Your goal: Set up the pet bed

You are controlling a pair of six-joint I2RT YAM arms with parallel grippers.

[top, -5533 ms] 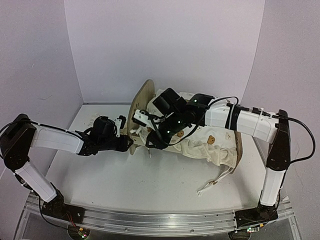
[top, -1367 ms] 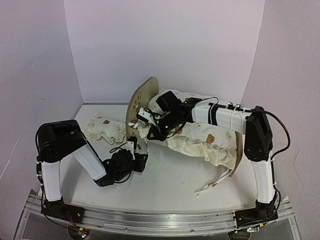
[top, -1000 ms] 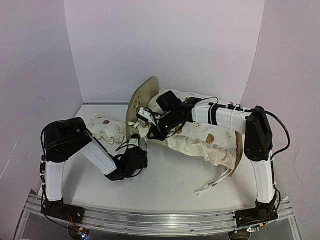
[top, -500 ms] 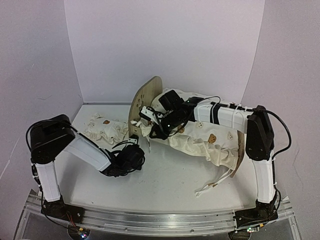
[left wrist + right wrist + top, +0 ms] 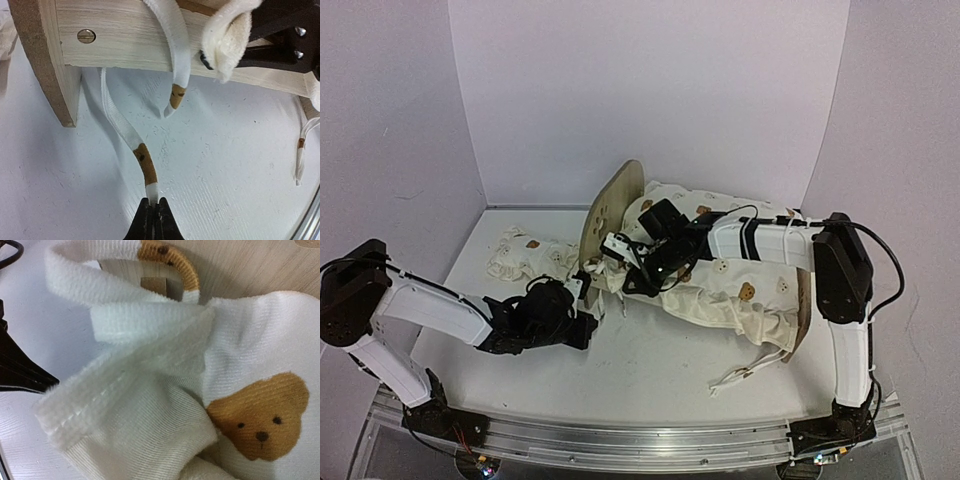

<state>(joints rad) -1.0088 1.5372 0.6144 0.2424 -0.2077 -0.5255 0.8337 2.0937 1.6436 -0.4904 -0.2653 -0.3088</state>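
pet bed [image 5: 613, 205] sits mid-table toward the back wall. its rounded headboard stands up at the left end, and the rest of the frame is mostly buried under the big cream bear-print cushion [image 5: 730, 275], which drapes off to the right. a small bear-print pillow [image 5: 532, 255] lies on the table [image 5: 660, 370] just left of the headboard, apart from the frame.

your left gripper [image 5: 152, 202] is low on the table in front of the bed's near left corner. it is clenched on the tip of one cushion tie [image 5: 125, 130], the jaws pressed together with the white end between them. that tie runs from under the wooden side rail [image 5: 125, 45] down across the table to the fingers. a second tie [image 5: 176, 65] hangs loose over the rail, its end clear of the table. a screw [image 5: 86, 35] shows at the rail's left end.

your right gripper [image 5: 623, 262] is at the cushion's corner by the headboard. fabric is bunched around its fingers, and it's clamped on the cloth. the right wrist view shows only cloth, a tie loop and wood.
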